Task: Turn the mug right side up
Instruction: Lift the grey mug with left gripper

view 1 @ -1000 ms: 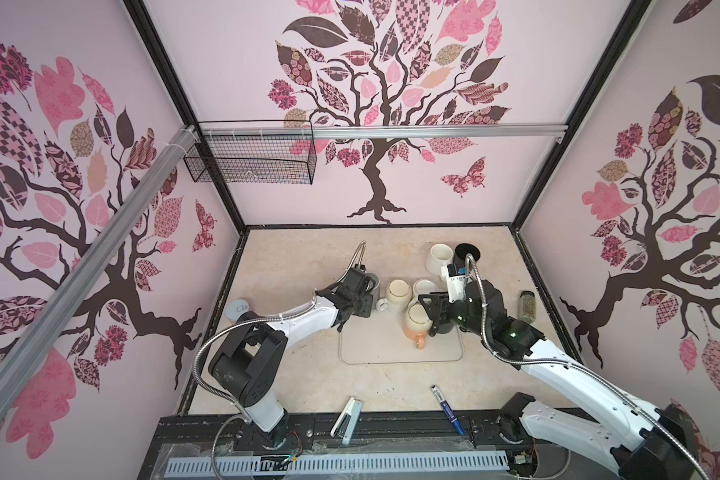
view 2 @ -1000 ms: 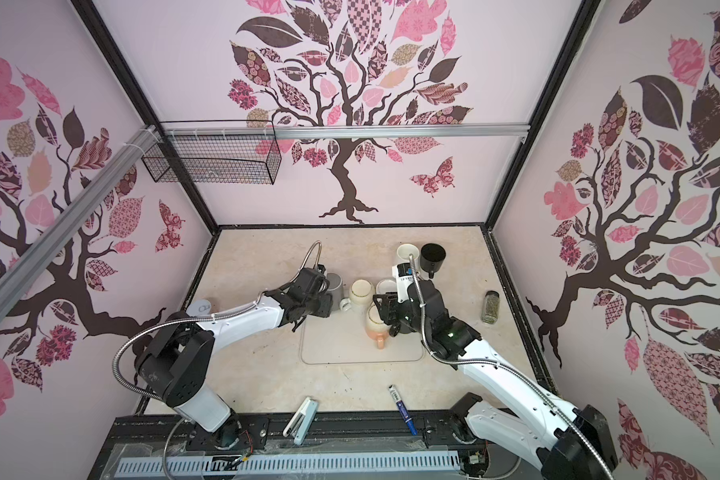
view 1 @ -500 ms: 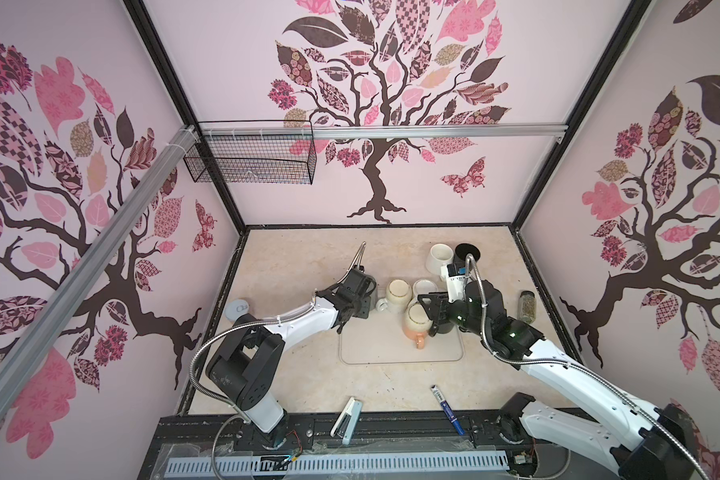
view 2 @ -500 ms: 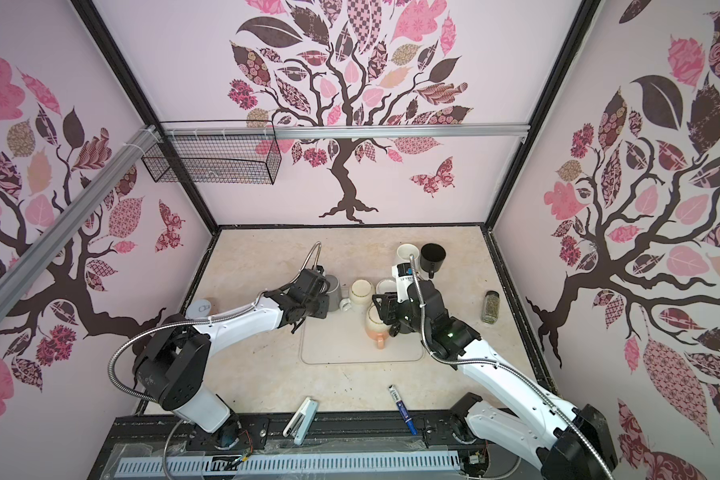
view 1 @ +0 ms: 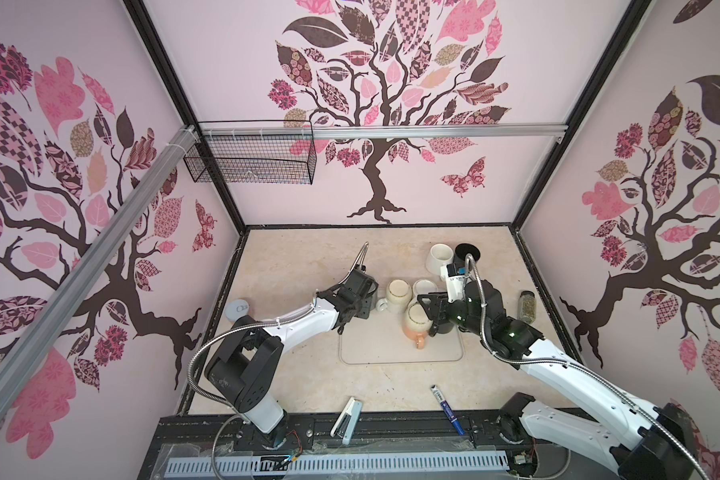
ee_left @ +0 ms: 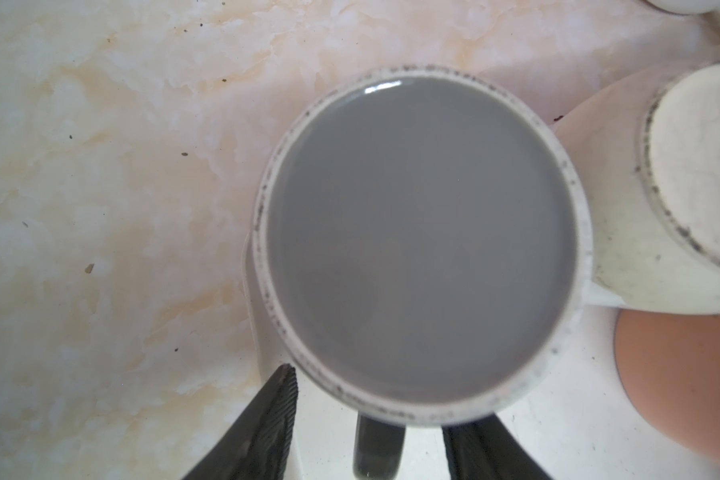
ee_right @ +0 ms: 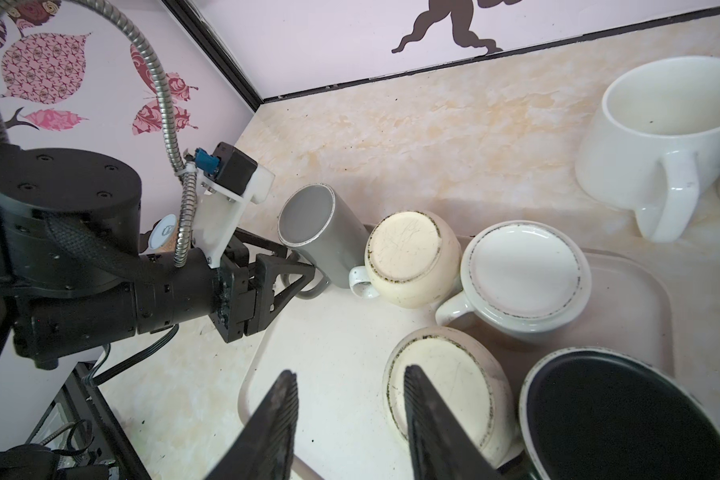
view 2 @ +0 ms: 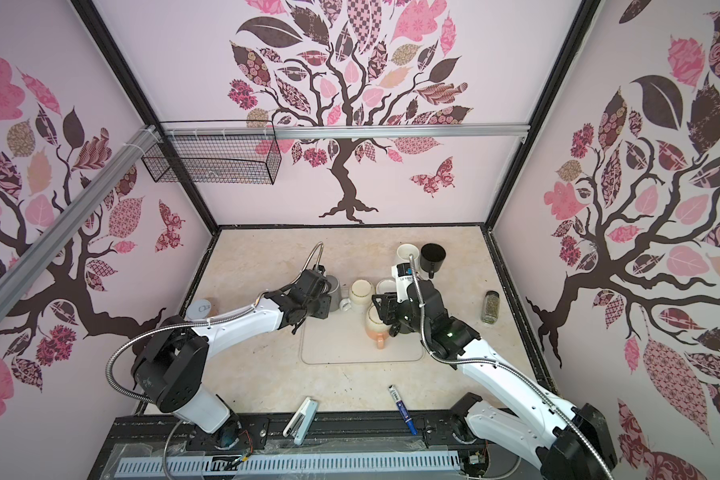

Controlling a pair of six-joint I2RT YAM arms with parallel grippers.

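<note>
Grey mug [ee_left: 420, 241]: judged to be the task's piece. It is shown base up at the far left corner of the tray [ee_right: 329, 345], just left of the cream mug [ee_right: 404, 245]. Its handle [ee_left: 377, 449] is turned toward the left arm.
Left gripper [ee_left: 377, 399]: the jaws are parted and set on either side of the handle. A gap is seen on each side in the left wrist view, so nothing is clamped.
Right gripper [ee_right: 348, 372]: the jaws are parted above the tray, beside the peach mug [view 1: 415, 322]. Nothing is seen gripped between them.
Crowded mugs: the cream mug, a low white mug [ee_right: 524, 274], the peach mug and a dark mug [ee_right: 620, 415] are all shown base up on the tray, packed together to the right of the grey one.
Upright mugs: a tall white mug [ee_right: 661, 137] and a black mug [view 1: 466, 253] are stood mouth up at the far right, off the tray.
Progress: judged early. The grasp is lined up but not made.
Outstanding: the handle is to be clamped, then the mug lifted clear of its neighbours, inverted and set down mouth up.
</note>
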